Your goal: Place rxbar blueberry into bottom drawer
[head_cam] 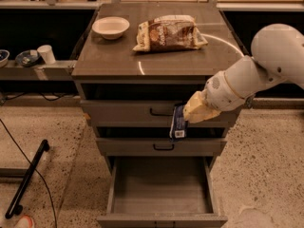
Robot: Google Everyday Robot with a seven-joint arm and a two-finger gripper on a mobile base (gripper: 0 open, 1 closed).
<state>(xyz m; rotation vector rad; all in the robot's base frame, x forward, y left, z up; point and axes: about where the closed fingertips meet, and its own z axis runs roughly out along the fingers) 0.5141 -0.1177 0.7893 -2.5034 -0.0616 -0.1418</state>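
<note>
While gripped at its upper end, the rxbar blueberry (178, 123) hangs upright in the air, its blue wrapper with white print facing the camera. It sits in front of the top drawer (128, 112) and reaches down across the gap above the middle drawer (128, 146).

- Gripper (186, 114): cream-coloured fingers clenched on the bar's top edge. It reaches in from the right on a white arm (266, 61), at top-drawer height, just right of that drawer's black handle (160, 112).
- Bottom drawer (161, 194): pulled out, plain grey interior exposed. It lies below the bar in the view and well apart from it.
- Cabinet top (142, 63): one white bowl (110, 26) at rear left, and one brown-and-white snack bag (168, 33) lying beside it to the right.
- Side shelf, left: one white cup (46, 53).
- Floor: speckled, with a black bar (28, 177) at lower left.
</note>
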